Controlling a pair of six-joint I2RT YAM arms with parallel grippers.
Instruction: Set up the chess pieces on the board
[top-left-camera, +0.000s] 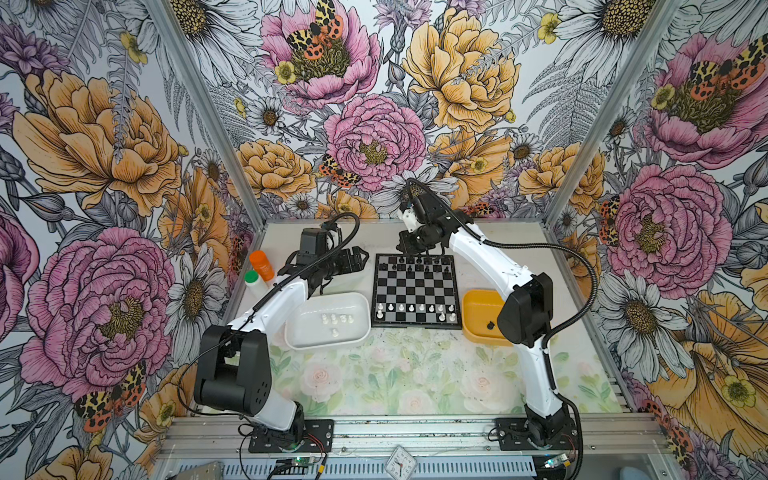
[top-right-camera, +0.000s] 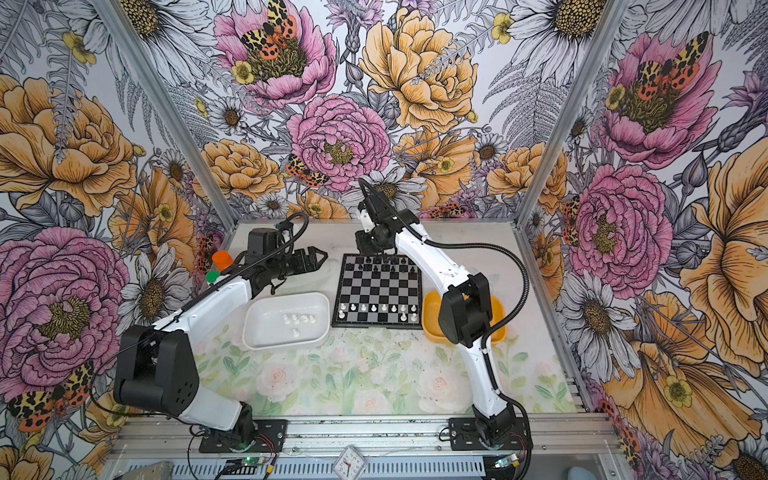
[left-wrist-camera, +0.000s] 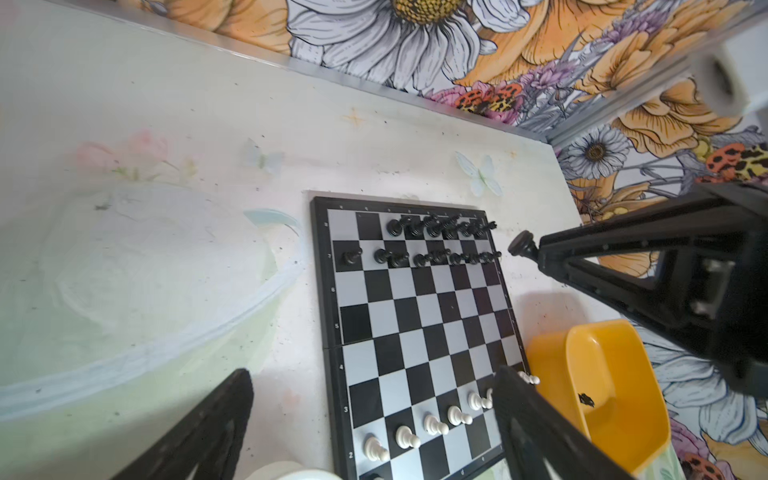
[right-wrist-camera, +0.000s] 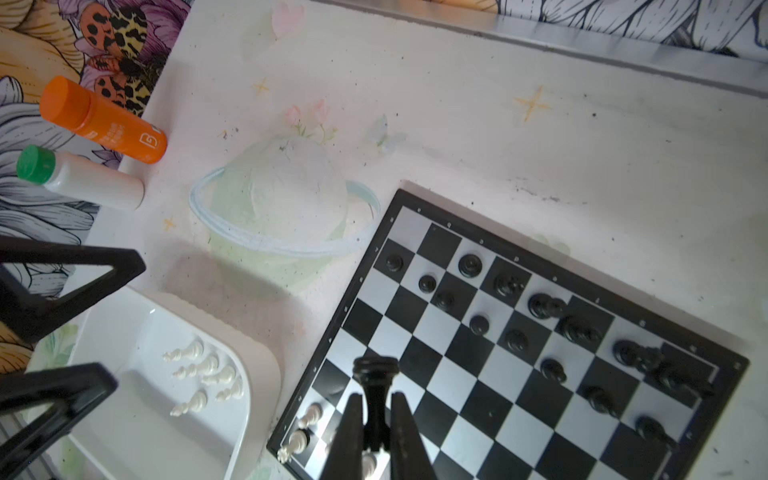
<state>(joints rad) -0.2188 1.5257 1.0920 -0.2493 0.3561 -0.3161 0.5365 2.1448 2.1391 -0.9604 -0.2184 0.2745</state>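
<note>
**Item:** small square chessboard (top-left-camera: 415, 291) with black and silvery-grey squares and a thin black rim, lying flat on the floral-printed table (top-left-camera: 415, 374).

**Lettering:** rank numerals 2 to 8 run along the rim in the left wrist view. The other rim marks are too small to read.

**Pieces:**
- Tiny black plastic chessmen (right-wrist-camera: 469, 265) crowd the board's two far rows.
- Tiny white plastic pawns (left-wrist-camera: 405, 436) line its second near row, with three more white pieces on the nearest row.

**Left of the board:** white oblong plastic tray (top-left-camera: 303, 332) with five white pieces.

**Right of the board:** yellow plastic tray (top-left-camera: 478, 307) with one black piece.

**Beyond the board's far-left corner:** orange plastic bottle (right-wrist-camera: 108, 124), its white print blurred, and white bottle with green cap (right-wrist-camera: 83, 183).

**Right pincer** (right-wrist-camera: 376, 415): clamped on a black flare-topped chessman (right-wrist-camera: 374, 374) above the board's far half.

**Left pincer** (top-left-camera: 361, 257): spread wide and empty, just left of the board's far-left corner.
</note>
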